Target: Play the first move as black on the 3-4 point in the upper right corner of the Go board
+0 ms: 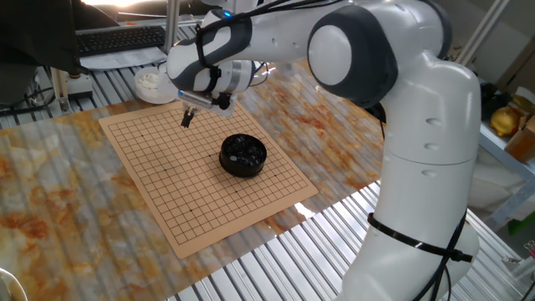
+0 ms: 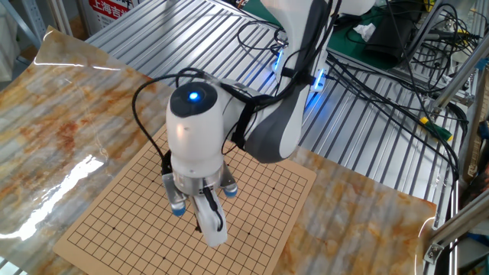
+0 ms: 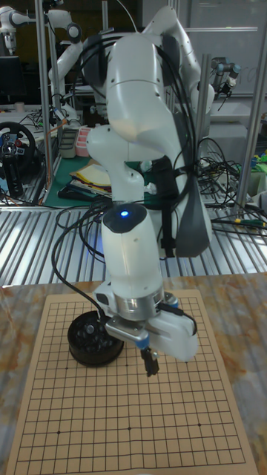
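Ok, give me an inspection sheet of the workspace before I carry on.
Surface: Go board on marbled sheet, no stones seen on the grid.
Job's things: black bowl of black stones on the board; held stone cannot be confirmed.
Clutter: white bowl of white stones beyond the board's far edge.
End effector: above the board's far part, fingers close together, state unclear.
Cables: black cable loops over the wrist.
Surroundings: keyboard, metal slat table.

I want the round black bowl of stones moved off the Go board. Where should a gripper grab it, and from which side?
Probably pinch the rim wall of the round black bowl from straight above, one finger inside, one outside. It stands upright and open-topped, and looks too wide for the gripper to span whole.
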